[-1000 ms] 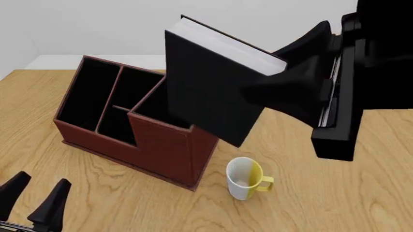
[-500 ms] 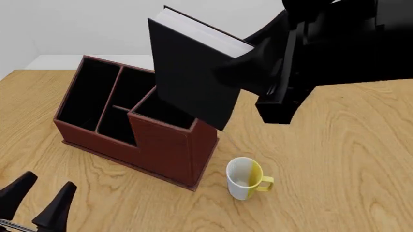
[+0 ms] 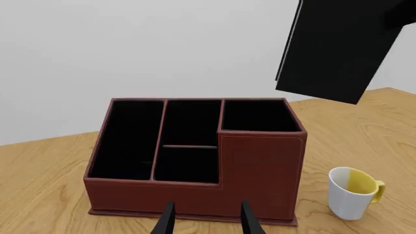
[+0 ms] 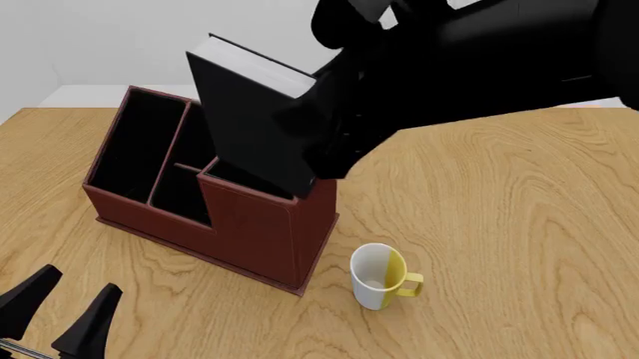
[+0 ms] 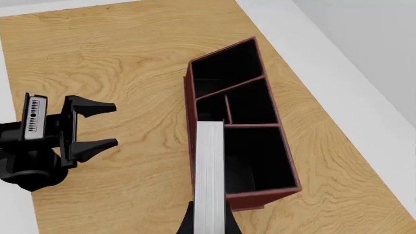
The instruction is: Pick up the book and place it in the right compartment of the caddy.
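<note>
My right gripper (image 4: pixel 311 146) is shut on the black hardcover book (image 4: pixel 250 112) with its white page block, which hangs tilted in the air. The book's lower edge is above and mostly to the right of the right compartment (image 4: pixel 236 173) of the reddish-brown caddy (image 4: pixel 254 228). In the right wrist view the page block (image 5: pixel 210 170) lines up along the compartment's (image 5: pixel 256 156) side wall. The left wrist view shows the book (image 3: pixel 338 48) clear above the caddy (image 3: pixel 260 165). My left gripper (image 4: pixel 62 318) is open and empty near the table's front left, short of the caddy.
A white-and-yellow mug (image 4: pixel 379 277) stands upright on the wooden table (image 4: pixel 499 247), just right of the caddy's near corner. The caddy's long narrow cell (image 4: pixel 135 146) and two small cells lie left of the right compartment. The white floor edge (image 5: pixel 338 73) shows beyond the table.
The right arm has carried the book leftward, from beside the caddy toward its right compartment, and turned it more upright. The left gripper has barely moved.
</note>
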Controlling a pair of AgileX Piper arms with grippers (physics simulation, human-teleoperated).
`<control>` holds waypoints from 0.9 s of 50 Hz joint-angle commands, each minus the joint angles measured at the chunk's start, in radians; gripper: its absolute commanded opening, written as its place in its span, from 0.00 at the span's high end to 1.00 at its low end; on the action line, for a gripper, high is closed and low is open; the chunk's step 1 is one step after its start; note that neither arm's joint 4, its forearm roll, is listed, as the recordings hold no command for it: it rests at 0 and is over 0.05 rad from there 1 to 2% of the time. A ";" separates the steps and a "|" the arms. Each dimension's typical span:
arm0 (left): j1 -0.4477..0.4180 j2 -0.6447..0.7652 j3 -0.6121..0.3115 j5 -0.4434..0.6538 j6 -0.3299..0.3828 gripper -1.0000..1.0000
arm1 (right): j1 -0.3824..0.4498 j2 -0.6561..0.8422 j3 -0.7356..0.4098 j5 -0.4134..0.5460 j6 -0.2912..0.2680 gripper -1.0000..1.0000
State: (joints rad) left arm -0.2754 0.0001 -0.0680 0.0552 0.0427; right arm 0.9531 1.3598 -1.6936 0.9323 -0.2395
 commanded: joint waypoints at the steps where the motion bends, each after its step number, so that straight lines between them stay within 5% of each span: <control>1: 0.002 0.000 -0.003 0.000 0.003 0.00 | -0.025 0.059 -0.028 -0.035 0.020 1.00; 45: 0.050 0.000 0.066 -0.043 0.004 0.00 | -0.143 0.268 -0.183 -0.073 0.012 1.00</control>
State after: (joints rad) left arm -0.2357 0.0001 -0.0095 0.0140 0.0472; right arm 0.8334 1.5772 -1.8380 0.8805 -0.2474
